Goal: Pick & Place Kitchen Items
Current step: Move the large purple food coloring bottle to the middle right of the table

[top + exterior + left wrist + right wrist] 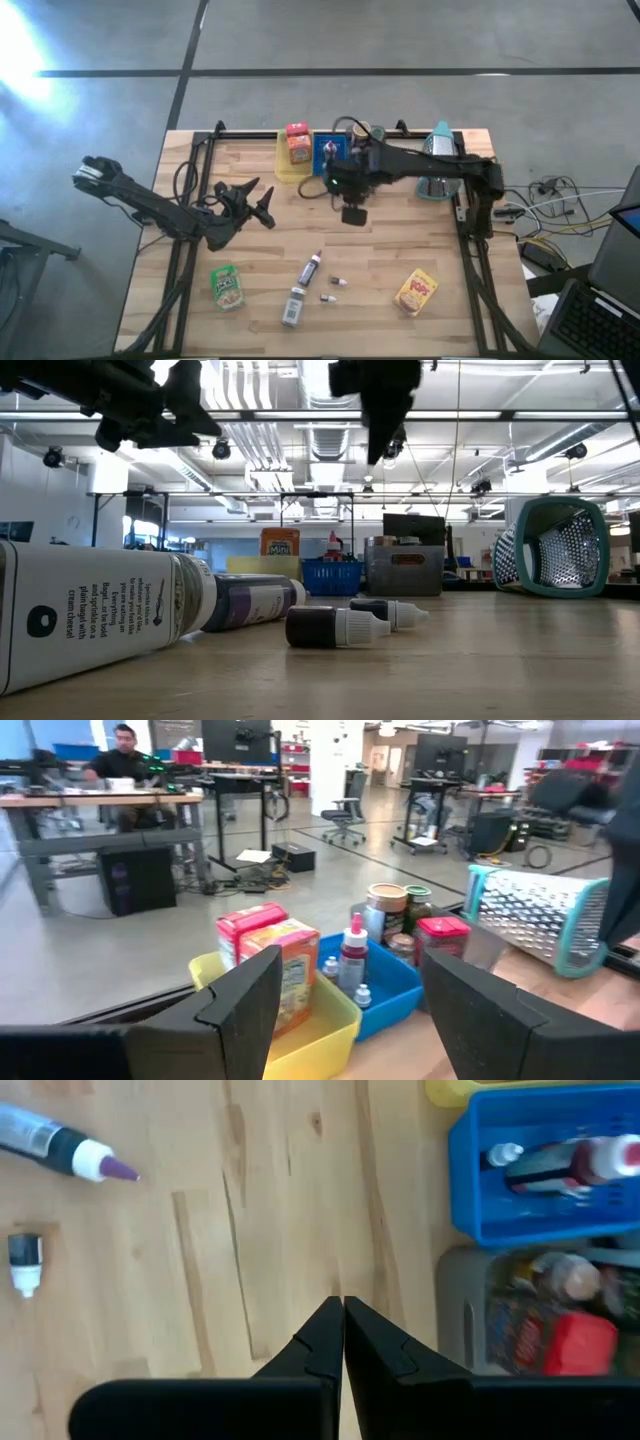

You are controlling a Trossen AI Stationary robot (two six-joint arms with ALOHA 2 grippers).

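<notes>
Loose items lie across the near half of the counter (380, 320), so let's size them up. Biggest first: the yellow cereal box at the near right looks light, likely to buckle, so I'd pinch it across its flat body. The green snack box (228, 286) at the near left should be similar card, best gripped across its narrow sides. The white bottle (293, 306) and the slim dark bottle (311, 269) both lie on their sides near the middle; smooth and round, they could roll, so close across the barrel. Tiniest are two vials (334, 291) just beside them, very light and easy to flick away. The right end effector (354, 214) hangs clenched and empty above bare wood near the back trays. The left end effector (262, 205) is released, fingers spread and empty, hovering left of centre.
</notes>
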